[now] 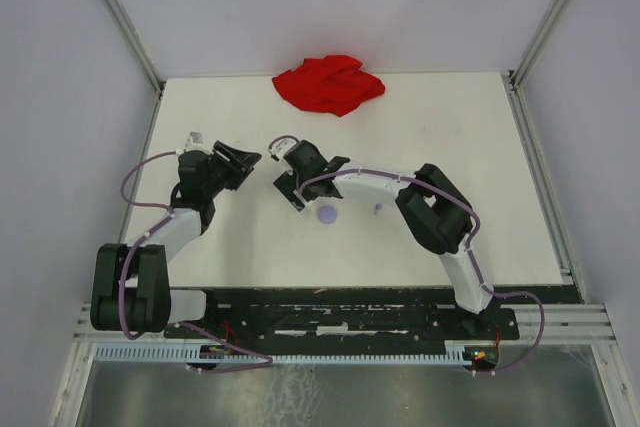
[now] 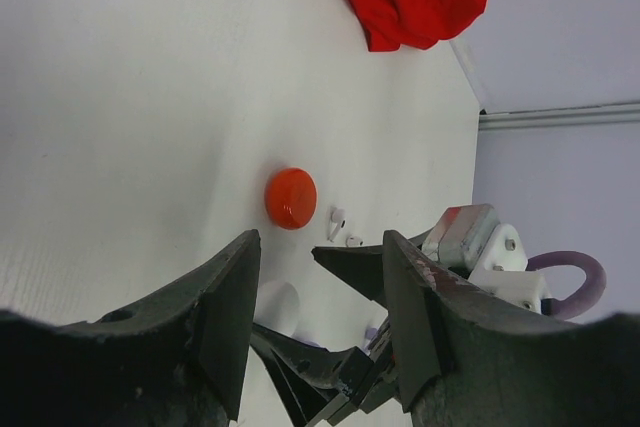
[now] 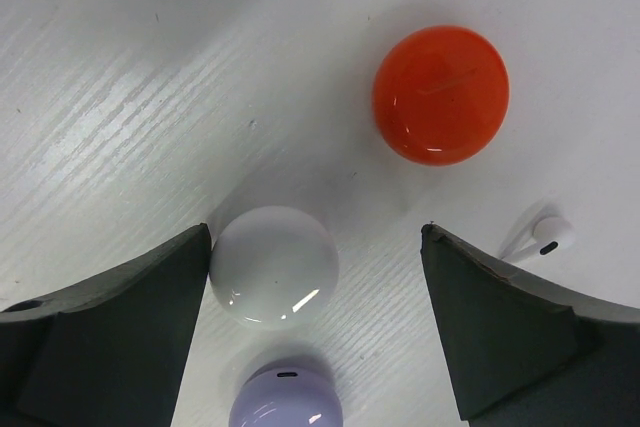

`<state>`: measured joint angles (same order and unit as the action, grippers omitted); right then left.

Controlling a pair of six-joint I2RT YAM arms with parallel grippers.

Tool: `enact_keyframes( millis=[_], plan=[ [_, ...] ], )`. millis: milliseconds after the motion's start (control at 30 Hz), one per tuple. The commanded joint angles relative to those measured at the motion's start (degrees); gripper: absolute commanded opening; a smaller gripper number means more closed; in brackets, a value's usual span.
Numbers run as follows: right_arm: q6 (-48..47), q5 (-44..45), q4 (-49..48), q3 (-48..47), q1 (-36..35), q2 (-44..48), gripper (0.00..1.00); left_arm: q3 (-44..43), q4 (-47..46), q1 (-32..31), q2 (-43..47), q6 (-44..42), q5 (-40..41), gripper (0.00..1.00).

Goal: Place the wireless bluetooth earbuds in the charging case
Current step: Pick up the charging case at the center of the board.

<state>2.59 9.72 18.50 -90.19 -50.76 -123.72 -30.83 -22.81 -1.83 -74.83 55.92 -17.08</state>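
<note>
Above the white case (image 3: pixel 273 265) | right gripper (image 3: pixel 315 237) hung wide open, empty | left gripper (image 2: pixel 320 247) partly parted, empty | likely best centred before closing.

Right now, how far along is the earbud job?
Done: nothing; the red case, white case and lavender case look shut. In hand: nothing; right gripper hangs open over the white case, left gripper open and empty. Left: white earbud lies loose on the table; cases to open, earbuds to seat.
</note>
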Motion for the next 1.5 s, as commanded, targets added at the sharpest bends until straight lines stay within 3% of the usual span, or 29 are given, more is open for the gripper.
enact_keyframes(
  millis=[0, 667, 1000, 1267, 1467],
  plan=[
    [0.5, -0.8, -2.4, 0.1, 0.1, 3.4, 0.94, 0.0, -2.5, 0.5, 0.3, -1.5, -1.2, 0.58],
    [-1.0, -4.8, -0.1, 2.8, 0.5, 4.2, 0.85, -0.1, -2.4, 0.6, 1.0, -1.4, -2.2, 0.57],
    [-0.5, -6.0, -0.3, 2.9, 1.5, 3.5, 0.72, -0.1, -2.6, 0.7, 1.0, -1.4, -2.4, 0.56],
    [-0.2, -7.1, -0.1, 3.1, 2.0, 3.5, 0.57, 0.1, -2.9, 0.8, 1.0, -1.2, -2.8, 0.55],
    [-0.2, -6.9, -0.8, 3.9, 2.0, 4.4, 0.4, 0.2, -3.3, 0.8, 1.0, -1.0, -3.3, 0.55]
  ],
)
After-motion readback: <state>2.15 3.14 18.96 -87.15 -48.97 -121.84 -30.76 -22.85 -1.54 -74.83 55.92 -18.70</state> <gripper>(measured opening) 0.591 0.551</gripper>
